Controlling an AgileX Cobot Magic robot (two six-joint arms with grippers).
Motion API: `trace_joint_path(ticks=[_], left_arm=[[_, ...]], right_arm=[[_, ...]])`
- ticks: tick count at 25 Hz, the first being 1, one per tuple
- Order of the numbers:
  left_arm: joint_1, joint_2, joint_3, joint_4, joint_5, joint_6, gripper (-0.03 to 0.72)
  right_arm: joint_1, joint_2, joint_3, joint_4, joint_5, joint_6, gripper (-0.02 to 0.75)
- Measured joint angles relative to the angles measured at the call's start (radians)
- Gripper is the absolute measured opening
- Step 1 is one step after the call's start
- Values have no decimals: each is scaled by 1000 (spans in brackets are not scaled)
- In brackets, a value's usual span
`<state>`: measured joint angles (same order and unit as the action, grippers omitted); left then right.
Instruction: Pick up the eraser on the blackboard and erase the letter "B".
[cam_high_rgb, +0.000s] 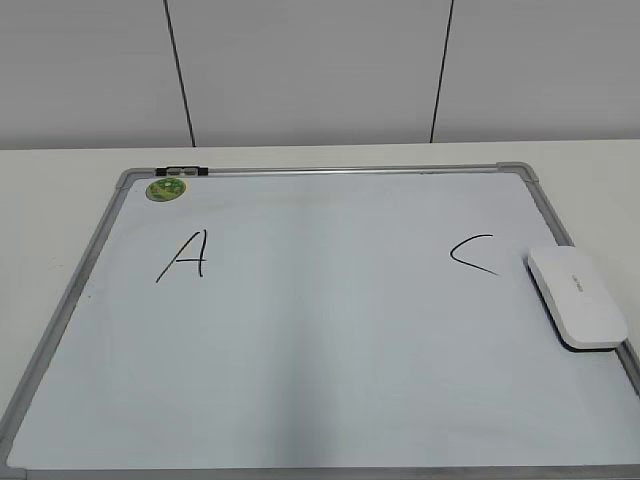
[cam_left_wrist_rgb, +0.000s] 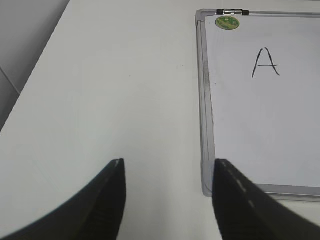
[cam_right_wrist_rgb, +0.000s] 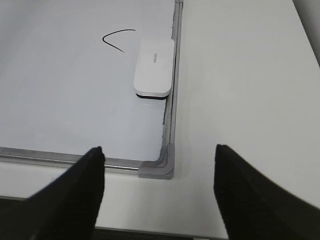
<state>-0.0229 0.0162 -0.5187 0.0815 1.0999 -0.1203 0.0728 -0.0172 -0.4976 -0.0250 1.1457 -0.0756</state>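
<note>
Eraser (cam_high_rgb: 578, 298) lies flat at blackboard (cam_high_rgb: 300, 380) right edge beside C (cam_high_rgb: 473, 254); my left claw (cam_left_wrist_rgb: 167, 172) and right claw (cam_right_wrist_rgb: 159, 160) both gape, holding nothing.

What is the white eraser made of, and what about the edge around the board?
The eraser looks like smooth white plastic, a little shiny, with a thin dark layer underneath, maybe felt. The blackboard has a grey frame that looks like dull metal, with rounded grey corner pieces, probably plastic. Its white writing face looks smooth and faintly glossy.
</note>
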Motion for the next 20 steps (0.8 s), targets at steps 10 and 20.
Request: trace_joint_path(ticks=[10, 20], left_arm=[[0, 0, 0, 0, 0, 0, 419], [0, 0, 0, 0, 0, 0, 419]], right_arm=[[0, 0, 0, 0, 0, 0, 510], [0, 0, 0, 0, 0, 0, 510]])
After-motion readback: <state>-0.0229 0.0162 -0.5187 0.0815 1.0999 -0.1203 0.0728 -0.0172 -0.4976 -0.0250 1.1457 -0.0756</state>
